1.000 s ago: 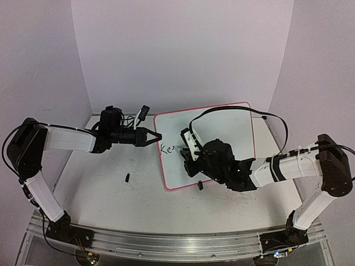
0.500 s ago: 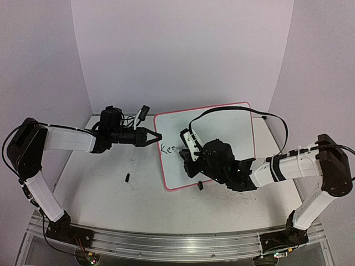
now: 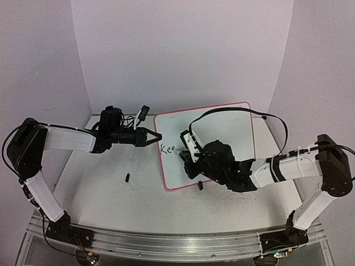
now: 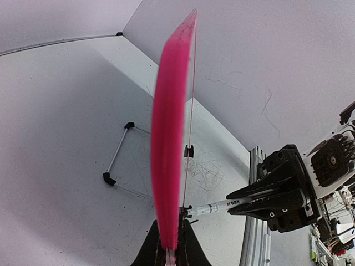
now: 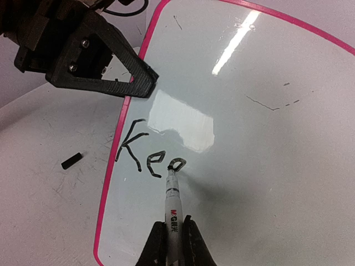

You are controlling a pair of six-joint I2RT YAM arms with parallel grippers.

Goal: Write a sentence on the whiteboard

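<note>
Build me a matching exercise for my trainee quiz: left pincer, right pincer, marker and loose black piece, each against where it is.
Things: 1 left pincer; 2 right pincer; 3 marker; 4 loose black piece.
Places: A tip on the whiteboard; B on the table, left of the board; C shut on the board's pink rim; D shut on the marker.
Pairs: 1-C, 2-D, 3-A, 4-B.

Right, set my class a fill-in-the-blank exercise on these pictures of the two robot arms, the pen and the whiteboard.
1. The right gripper is shut on a white marker pen whose writing tip is ____.
2. The left gripper is shut on the ____ rim of the large white rectangular whiteboard.
3. The black handwritten letters begin with the capital letter ____.

Missing words: black; pink; K.
</note>
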